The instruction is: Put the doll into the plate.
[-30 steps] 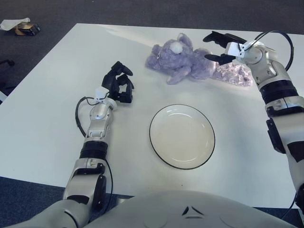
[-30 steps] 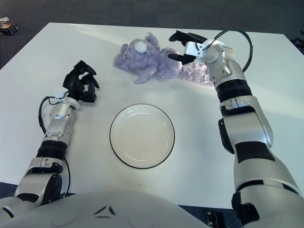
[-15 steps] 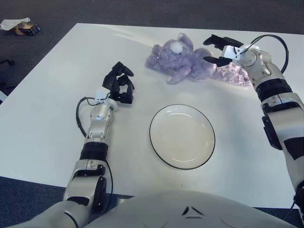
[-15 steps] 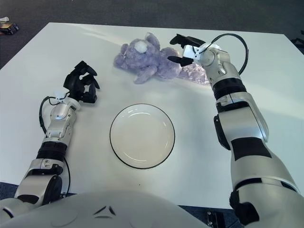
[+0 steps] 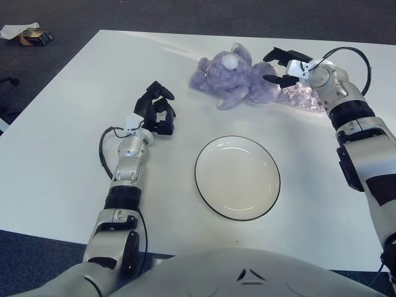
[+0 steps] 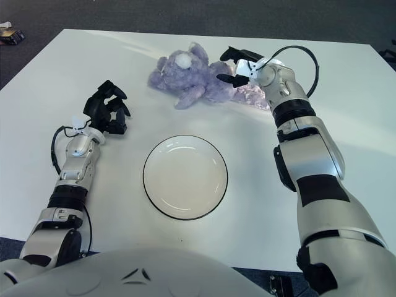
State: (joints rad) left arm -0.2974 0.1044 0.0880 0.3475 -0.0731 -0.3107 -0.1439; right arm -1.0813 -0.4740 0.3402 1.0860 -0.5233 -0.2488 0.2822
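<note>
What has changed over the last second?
The right hand, fingers open, has moved left toward the doll and now shows at its right side, not yet gripping. The doll, the plate and the left hand left of the plate stayed put.

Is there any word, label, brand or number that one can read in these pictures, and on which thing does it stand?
None can be read: the doll, the plate, the table and both arms show no text.
A small object on the floor may carry print, but it is too small to read.
</note>
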